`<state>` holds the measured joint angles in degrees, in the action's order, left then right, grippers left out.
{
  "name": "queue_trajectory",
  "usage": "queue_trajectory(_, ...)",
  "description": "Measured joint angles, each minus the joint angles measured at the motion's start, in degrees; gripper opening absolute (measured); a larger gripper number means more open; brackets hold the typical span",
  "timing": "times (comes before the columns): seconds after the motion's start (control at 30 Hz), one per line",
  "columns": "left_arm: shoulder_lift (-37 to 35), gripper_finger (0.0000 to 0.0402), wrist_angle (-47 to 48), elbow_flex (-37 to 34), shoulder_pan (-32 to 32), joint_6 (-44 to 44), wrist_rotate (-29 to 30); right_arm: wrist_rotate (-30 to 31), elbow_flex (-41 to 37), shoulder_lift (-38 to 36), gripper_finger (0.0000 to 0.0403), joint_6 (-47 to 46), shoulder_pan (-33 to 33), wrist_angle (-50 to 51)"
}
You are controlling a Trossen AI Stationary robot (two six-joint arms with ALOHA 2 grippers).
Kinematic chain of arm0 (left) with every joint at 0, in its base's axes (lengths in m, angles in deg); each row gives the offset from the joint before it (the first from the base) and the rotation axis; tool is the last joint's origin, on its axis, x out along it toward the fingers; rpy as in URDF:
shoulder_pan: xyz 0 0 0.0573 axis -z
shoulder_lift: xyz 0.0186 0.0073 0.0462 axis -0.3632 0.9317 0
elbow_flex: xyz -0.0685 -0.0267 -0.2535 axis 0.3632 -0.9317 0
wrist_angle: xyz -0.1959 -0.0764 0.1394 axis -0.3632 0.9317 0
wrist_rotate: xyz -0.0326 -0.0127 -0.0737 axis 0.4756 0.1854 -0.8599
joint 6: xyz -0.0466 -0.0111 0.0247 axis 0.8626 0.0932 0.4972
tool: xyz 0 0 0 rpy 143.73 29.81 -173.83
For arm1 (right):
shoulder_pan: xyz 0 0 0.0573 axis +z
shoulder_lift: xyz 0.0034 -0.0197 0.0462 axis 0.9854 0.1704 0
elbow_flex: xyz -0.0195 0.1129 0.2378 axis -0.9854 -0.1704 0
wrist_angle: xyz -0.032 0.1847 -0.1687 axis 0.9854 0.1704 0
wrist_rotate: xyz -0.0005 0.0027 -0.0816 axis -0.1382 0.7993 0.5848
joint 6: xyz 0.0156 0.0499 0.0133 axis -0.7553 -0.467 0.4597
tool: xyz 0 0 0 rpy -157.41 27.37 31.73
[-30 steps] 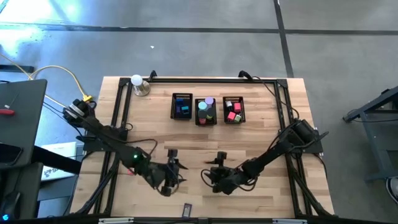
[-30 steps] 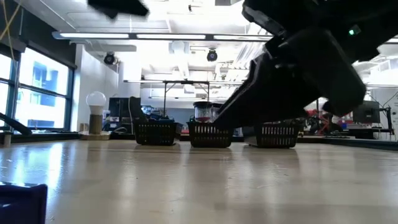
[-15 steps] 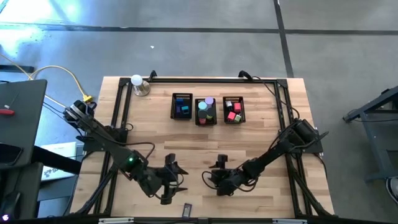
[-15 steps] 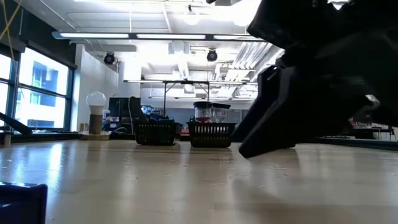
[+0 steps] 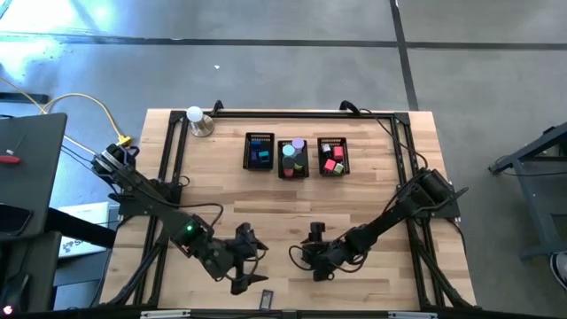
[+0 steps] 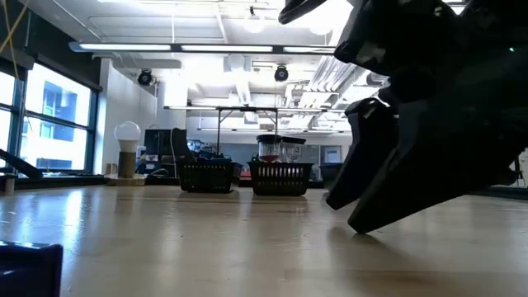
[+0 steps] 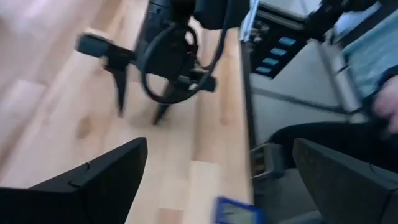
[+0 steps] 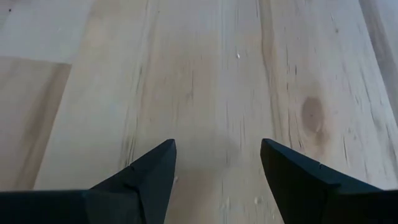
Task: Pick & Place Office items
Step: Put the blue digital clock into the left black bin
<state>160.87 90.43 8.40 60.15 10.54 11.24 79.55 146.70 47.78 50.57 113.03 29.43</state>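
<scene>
1. The left gripper [image 5: 251,282] has swung since a second ago: it sat near the table's middle front and now lies closer to the front edge, just beside a small blue item [image 5: 265,299] lying there alone. In its wrist view its two fingers [image 7: 99,180] stand wide apart, holding nothing, with the blue item [image 7: 237,210] between them at the table's rim.
2. The right gripper [image 5: 307,251] has barely shifted, low over bare wood in the front middle. Its fingers [image 8: 143,174] are spread and empty.
3. In the low view a dark arm [image 6: 429,140] has come lower and now covers the third bin, which showed a second ago.
4. Count: two arms; three black mesh bins [image 5: 260,151] in a row at the back of the table [image 5: 372,199]; one white ball lamp [image 5: 197,120] at the back left corner.
5. The office items [image 5: 293,156] lie mostly inside the bins: blue pieces in the left one, teal, purple and green in the middle, pink in the right. They are too small to count.
6. The blue item is cut off at the low view's corner [image 6: 29,268].
</scene>
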Motion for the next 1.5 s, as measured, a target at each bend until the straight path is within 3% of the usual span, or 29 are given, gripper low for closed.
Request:
queue_trajectory(0.13, -0.11, 0.0393, 3.66, 3.97, -0.82, 3.22, -4.75, 0.00, 0.04, -0.04, 0.0226, 1.91, 0.00, 1.11)
queue_trajectory(0.4, 5.58, 0.0393, 31.26, 23.93, -1.27, 20.98, -8.01, 0.04, 0.05, -0.11, 0.0226, 6.26, 0.04, 2.96)
queue_trajectory(0.63, 15.85, 0.0393, 46.46, 39.67, -3.12, 40.49, -19.80, -0.06, 0.03, -0.07, 0.0226, 8.08, 0.04, 3.86)
queue_trajectory(0.73, 18.71, 0.0393, 49.94, 41.37, -2.73, 49.81, -19.88, -0.01, 0.05, -0.07, 0.0226, 7.28, 0.05, 4.89)
queue_trajectory(0.87, 22.15, 0.0393, 52.07, 41.38, -0.88, 68.55, -20.88, -0.20, 0.07, -0.07, 0.0226, 4.42, 0.15, 6.54)
queue_trajectory(0.97, 24.72, 0.0393, 51.62, 41.37, 0.50, 75.61, -22.54, -0.25, 0.07, -0.04, 0.0226, 3.89, 0.25, 7.05)
queue_trajectory(1.27, 30.24, 0.0393, 44.87, 41.37, 2.21, 79.38, -23.20, -0.26, -0.04, 0.07, 0.0226, 4.09, 0.50, 7.12)
queue_trajectory(1.5, 32.75, 0.0393, 32.81, 41.37, 1.59, 67.61, -23.42, -0.37, -0.07, 0.07, 0.0226, 4.58, 0.50, 7.17)
